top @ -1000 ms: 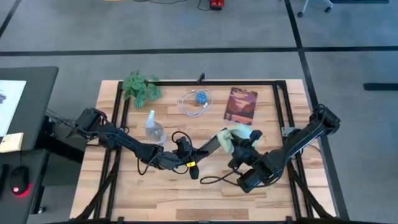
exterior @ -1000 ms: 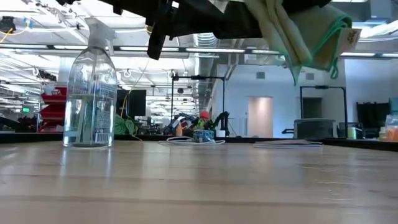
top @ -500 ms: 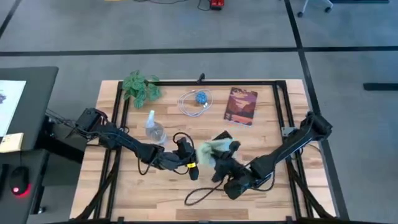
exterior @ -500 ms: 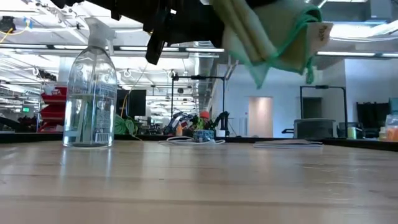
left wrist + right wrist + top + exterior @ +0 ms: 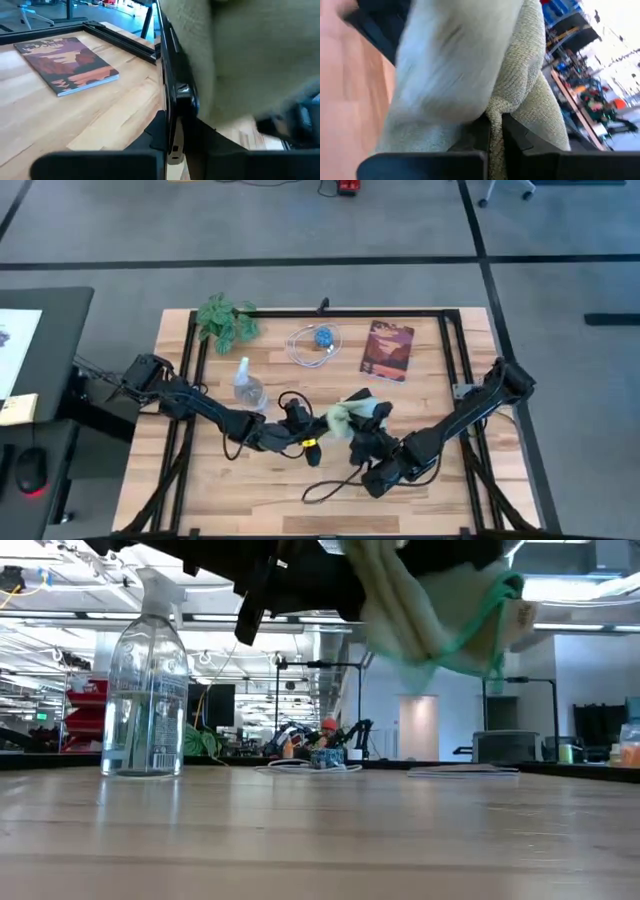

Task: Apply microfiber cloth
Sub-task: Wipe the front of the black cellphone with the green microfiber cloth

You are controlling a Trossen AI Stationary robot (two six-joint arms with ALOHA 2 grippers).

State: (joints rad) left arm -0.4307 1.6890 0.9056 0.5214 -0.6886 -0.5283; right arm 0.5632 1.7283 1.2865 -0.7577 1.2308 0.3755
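The pale mint-green microfiber cloth is bunched up in my right gripper, above the middle of the table. It lies against one face of a black phone, which my left gripper holds in the air. In the left wrist view the phone shows edge-on, with the cloth covering its side. In the low view the cloth hangs well above the tabletop. My left gripper pinches the phone's near end between its two fingers, which run along the phone. The phone stands on its long edge, lifted clear of the table, and reaches out toward the table's right. My right gripper pinches a bunched fold of the cloth between its two fingers, several layers thick. It comes from the table's near right. The cloth is clear of the table, spread loosely past the fingers and lying against the phone's face.
A clear spray bottle stands left of the grippers. At the far side are a leafy plant, a coiled cable with a blue ball and a book. Black frame rails border the table. My right arm's own cable hangs near the front.
My right gripper has carried the cloth toward the table's left and near edge, from the phone's far right end onto its face, then a little back toward the right. The cloth's hanging folds have swung with it. The phone has stayed in my left gripper.
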